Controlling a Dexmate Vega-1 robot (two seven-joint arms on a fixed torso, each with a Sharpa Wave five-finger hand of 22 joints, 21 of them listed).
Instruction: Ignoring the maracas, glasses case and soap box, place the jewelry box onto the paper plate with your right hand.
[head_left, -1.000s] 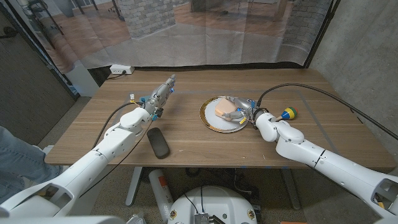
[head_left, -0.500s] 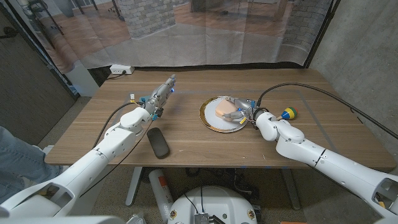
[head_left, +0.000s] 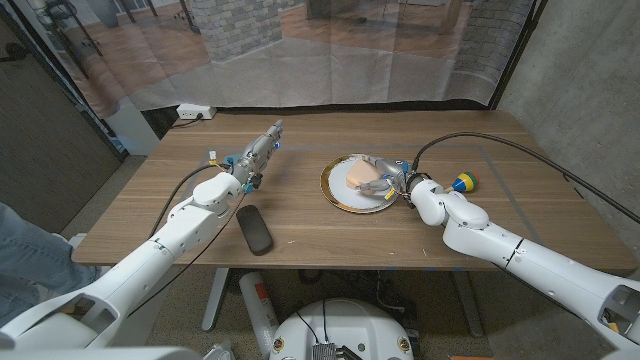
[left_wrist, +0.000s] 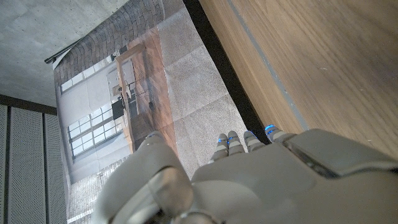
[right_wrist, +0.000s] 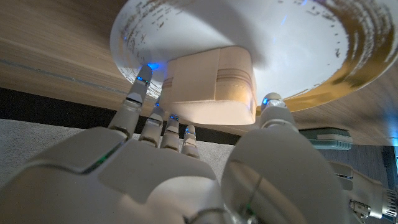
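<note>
The cream and peach jewelry box (head_left: 360, 176) (right_wrist: 211, 84) sits on the gold-rimmed white paper plate (head_left: 338, 193) (right_wrist: 298, 43) at mid-table. My right hand (head_left: 388, 178) (right_wrist: 186, 180) reaches over the plate's right rim and is opening around the box, fingers (right_wrist: 142, 78) on one side and thumb on the other. My left hand (head_left: 262, 150) (left_wrist: 249, 180) stretches out over the table left of the plate, fingers straight and holding nothing.
A black glasses case (head_left: 254, 229) lies near the front edge, left of the plate. A maraca (head_left: 462, 183) with yellow, blue and red lies right of my right arm. A white power strip (head_left: 195, 112) sits at the table's far left corner.
</note>
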